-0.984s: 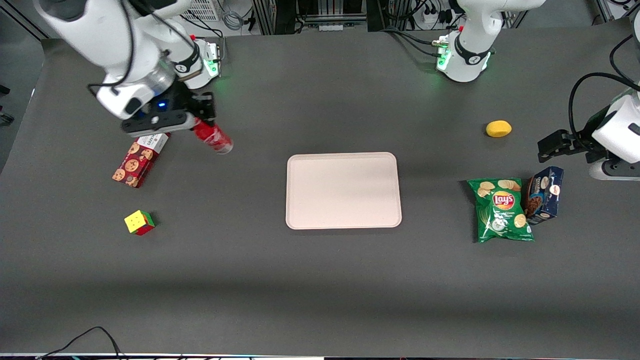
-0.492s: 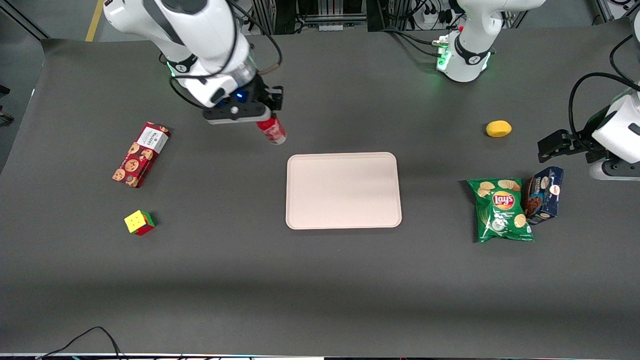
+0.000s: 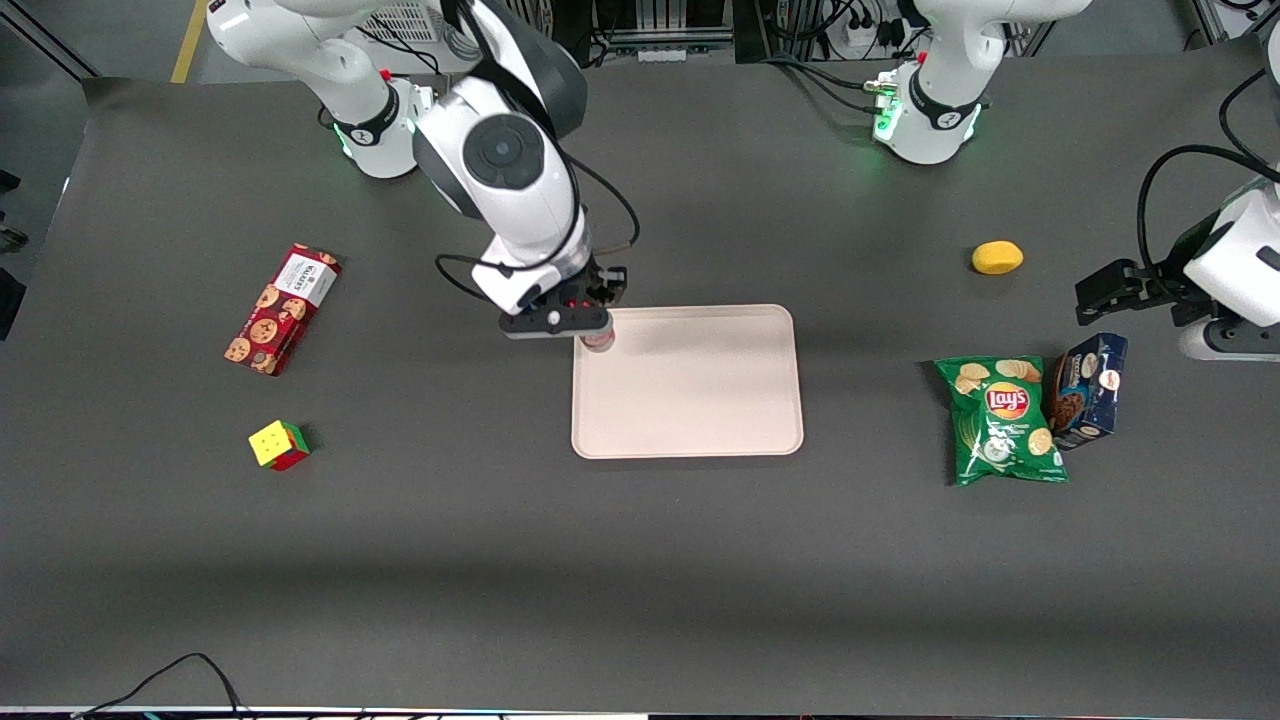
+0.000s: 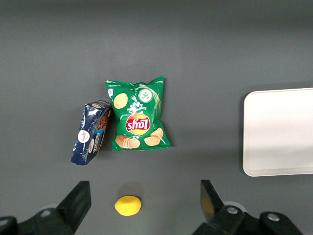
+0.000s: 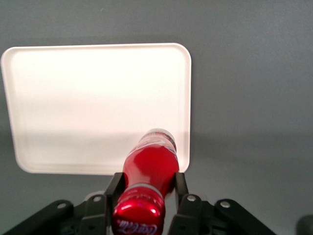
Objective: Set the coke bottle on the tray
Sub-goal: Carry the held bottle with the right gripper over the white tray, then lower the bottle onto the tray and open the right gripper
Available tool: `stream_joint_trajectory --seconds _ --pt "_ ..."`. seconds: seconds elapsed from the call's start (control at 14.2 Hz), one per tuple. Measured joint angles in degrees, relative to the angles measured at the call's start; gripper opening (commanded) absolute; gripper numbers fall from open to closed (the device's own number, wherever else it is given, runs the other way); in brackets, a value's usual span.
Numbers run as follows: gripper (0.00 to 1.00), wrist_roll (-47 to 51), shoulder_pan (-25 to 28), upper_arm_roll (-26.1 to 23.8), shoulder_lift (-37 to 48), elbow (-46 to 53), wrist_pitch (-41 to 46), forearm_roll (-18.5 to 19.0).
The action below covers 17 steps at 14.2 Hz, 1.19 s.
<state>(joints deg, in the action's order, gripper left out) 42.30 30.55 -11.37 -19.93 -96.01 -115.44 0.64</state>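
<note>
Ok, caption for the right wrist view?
Claw grips the coke bottle above a corner of the tray.

Front view: high camera, looked steeply down at whole dark grey tabletop (image 3: 640, 560), both arm bases along its upper edge. Right wrist view: close, looked down past gripper (image 5: 145, 188), its jaws clamped on slim red coke bottle (image 5: 149, 169), onto large flat pale pinkish-beige tray (image 5: 73, 98). Left wrist view: higher, looked straight down on parked arm's end of tabletop. All three views shared tray; front and left wrist views shared green crisp bag (image 4: 138, 120).
</note>
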Motion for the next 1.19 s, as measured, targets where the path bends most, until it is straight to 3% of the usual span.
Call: stream_joint_trajectory --seconds 0.7,1.19 --pt "0.0 2.9 0.2 -0.2 -8.7 -0.6 -10.6 4.9" --pt "0.0 4.9 0.2 -0.3 -10.4 -0.7 -11.8 8.0"
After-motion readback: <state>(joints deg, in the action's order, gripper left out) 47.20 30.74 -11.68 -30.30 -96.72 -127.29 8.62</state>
